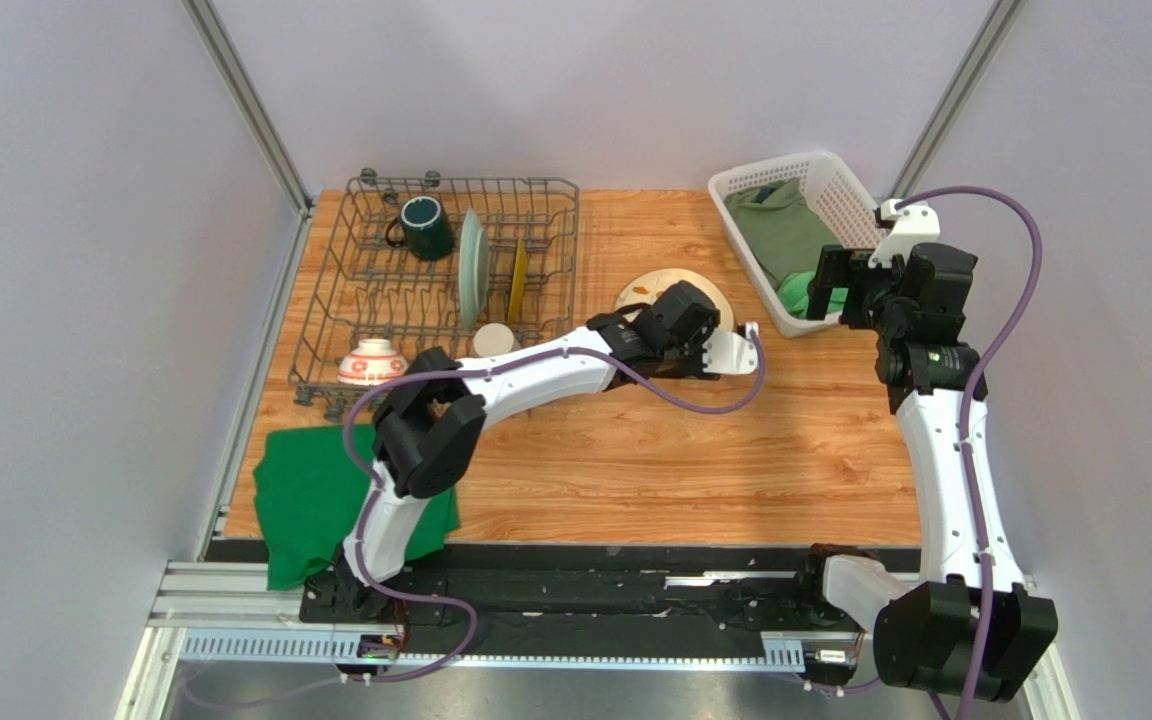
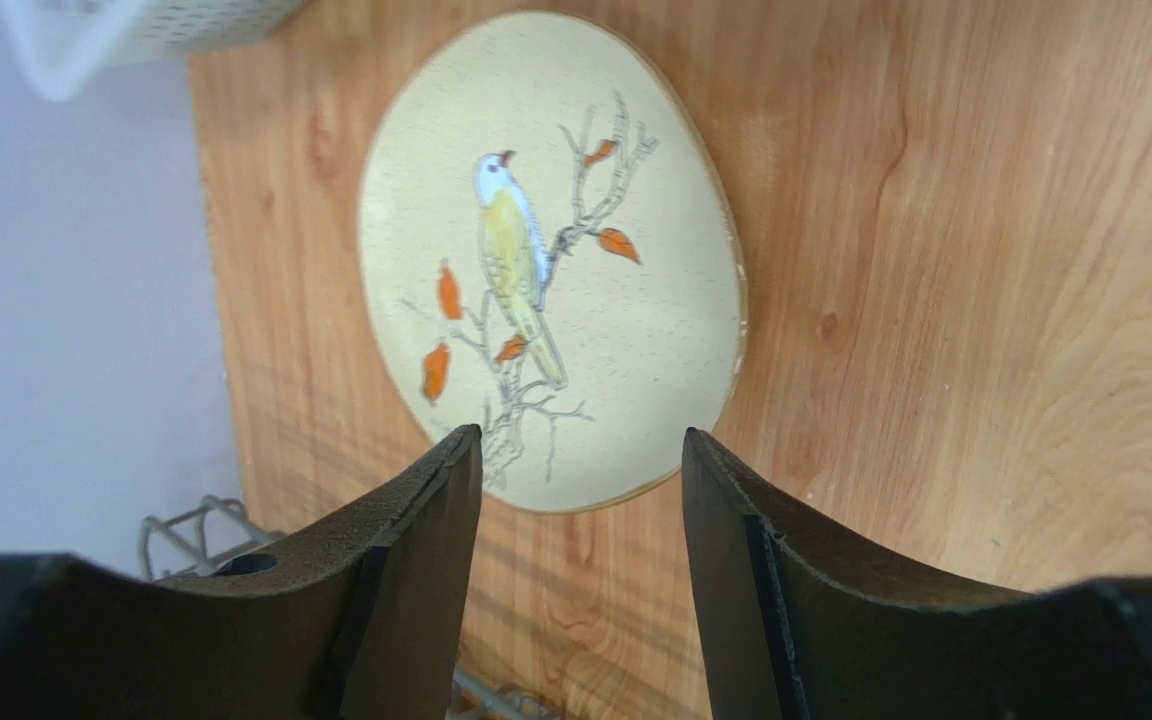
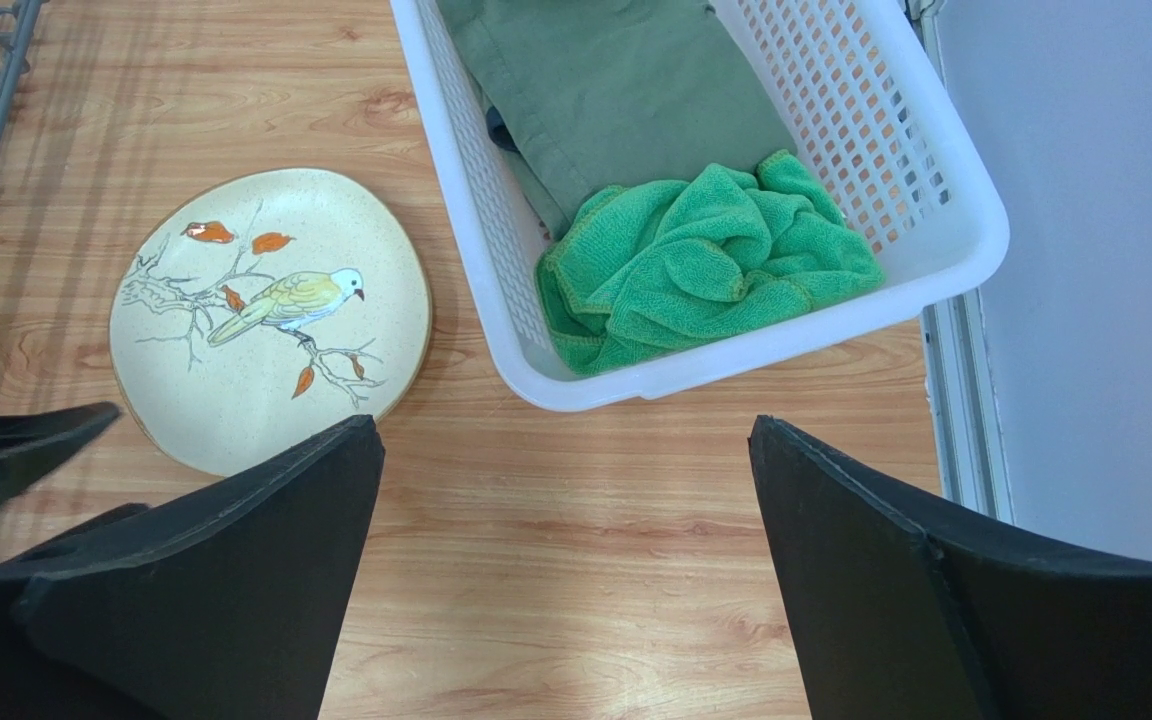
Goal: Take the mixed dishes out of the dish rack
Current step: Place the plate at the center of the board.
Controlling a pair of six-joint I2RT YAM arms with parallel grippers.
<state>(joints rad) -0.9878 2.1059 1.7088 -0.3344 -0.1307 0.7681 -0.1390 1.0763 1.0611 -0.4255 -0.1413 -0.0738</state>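
The dark grey wire dish rack (image 1: pixel 387 285) stands at the back left. It holds a dark green mug (image 1: pixel 425 227), a pale teal plate (image 1: pixel 471 267) and a yellow plate (image 1: pixel 516 282) on edge, a beige cup (image 1: pixel 494 339) and a red-and-white bowl (image 1: pixel 372 362). A cream dish with a bird drawing (image 1: pixel 672 281) (image 2: pixel 567 225) (image 3: pixel 259 323) lies flat on the table right of the rack. My left gripper (image 1: pixel 630 318) (image 2: pixel 579 438) is open and empty just above its near edge. My right gripper (image 1: pixel 835 293) (image 3: pixel 567 428) is open and empty above the table in front of the basket.
A white lattice basket (image 1: pixel 838 183) (image 3: pixel 778 338) with green cloths (image 3: pixel 702 255) sits at the back right. A dark green cloth (image 1: pixel 319 488) lies at the front left, below the rack. The table's right edge (image 3: pixel 958 390) is close to the right gripper.
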